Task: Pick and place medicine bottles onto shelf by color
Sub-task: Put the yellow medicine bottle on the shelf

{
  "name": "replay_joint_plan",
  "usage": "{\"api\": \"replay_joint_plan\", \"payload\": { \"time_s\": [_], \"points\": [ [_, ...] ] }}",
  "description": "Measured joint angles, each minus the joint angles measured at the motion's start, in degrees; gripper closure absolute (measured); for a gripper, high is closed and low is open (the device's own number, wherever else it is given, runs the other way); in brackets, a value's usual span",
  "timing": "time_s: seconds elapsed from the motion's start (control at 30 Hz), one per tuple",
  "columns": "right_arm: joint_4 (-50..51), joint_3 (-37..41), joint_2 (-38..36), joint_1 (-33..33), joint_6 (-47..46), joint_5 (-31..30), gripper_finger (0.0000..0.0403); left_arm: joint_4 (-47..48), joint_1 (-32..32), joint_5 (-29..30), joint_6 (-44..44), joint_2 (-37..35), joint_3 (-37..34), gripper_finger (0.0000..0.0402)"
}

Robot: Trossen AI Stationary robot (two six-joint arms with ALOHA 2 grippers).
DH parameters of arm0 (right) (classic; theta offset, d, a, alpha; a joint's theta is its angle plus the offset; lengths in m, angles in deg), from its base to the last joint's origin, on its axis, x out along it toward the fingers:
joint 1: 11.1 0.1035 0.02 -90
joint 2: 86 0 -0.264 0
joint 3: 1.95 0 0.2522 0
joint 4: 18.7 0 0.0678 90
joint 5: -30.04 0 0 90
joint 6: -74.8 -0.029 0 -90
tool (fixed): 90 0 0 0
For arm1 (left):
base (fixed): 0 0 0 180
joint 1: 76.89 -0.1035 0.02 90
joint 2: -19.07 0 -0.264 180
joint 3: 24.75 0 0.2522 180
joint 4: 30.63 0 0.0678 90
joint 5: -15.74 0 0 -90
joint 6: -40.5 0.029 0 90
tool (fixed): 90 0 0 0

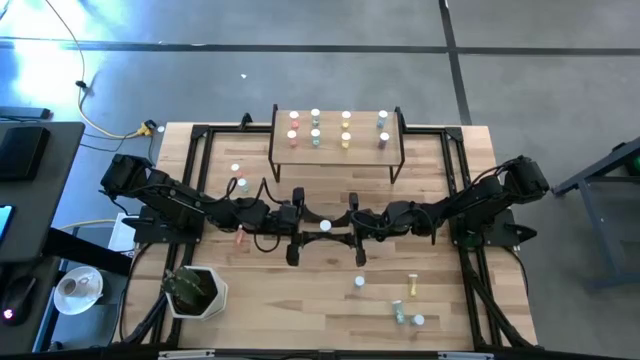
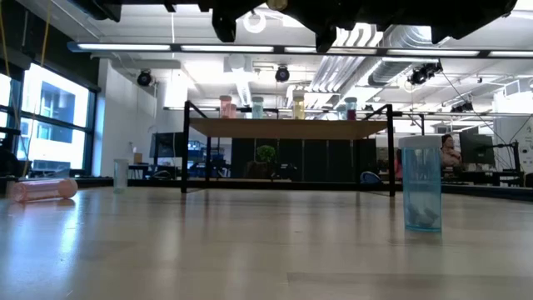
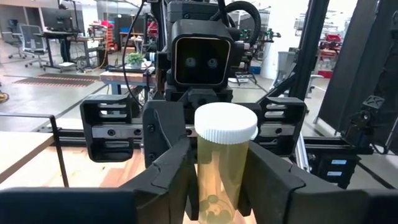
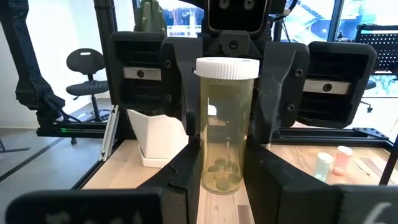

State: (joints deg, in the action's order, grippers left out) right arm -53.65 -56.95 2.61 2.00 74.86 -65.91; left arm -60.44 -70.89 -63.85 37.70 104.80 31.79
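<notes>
A yellow medicine bottle (image 4: pixel 226 124) with a white ribbed cap stands upright right in front of both wrist cameras, a few tablets lying at its bottom. The right claw (image 4: pixel 224 171) is clamped on its lower body, one finger on each side. Facing it from the far side, the left claw (image 3: pixel 219 177) has its fingers around the same bottle but still closing, so only the right claw grips it for now. From above, the two claws meet over the middle of the desk (image 1: pixel 300 300), the white cap showing between them.

No label or writing can be read on the bottle or on the arms.

The shelf (image 1: pixel 338 152) stands at the desk's far edge, carrying bottles in columns: pink, green, yellow, blue-grey. Loose on the desk, a pink bottle (image 2: pixel 43 190) lies on its side and a blue-grey bottle (image 2: pixel 420 183) stands upright. A white pot with a plant (image 1: pixel 196 292) sits near the left arm.
</notes>
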Motion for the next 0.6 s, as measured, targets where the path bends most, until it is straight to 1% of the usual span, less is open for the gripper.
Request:
{"api": "replay_joint_plan", "payload": {
  "time_s": [0.3,0.6],
  "points": [
    [0.00,0.00,0.00,0.00,-0.02,0.00,0.0317,0.00,0.00,-0.11,0.04,0.00,-0.02,0.0302],
    [0.02,0.00,0.00,0.00,-0.02,0.02,0.0317,0.00,0.00,-0.11,0.02,0.00,-0.02,0.0306]
  ]
}}
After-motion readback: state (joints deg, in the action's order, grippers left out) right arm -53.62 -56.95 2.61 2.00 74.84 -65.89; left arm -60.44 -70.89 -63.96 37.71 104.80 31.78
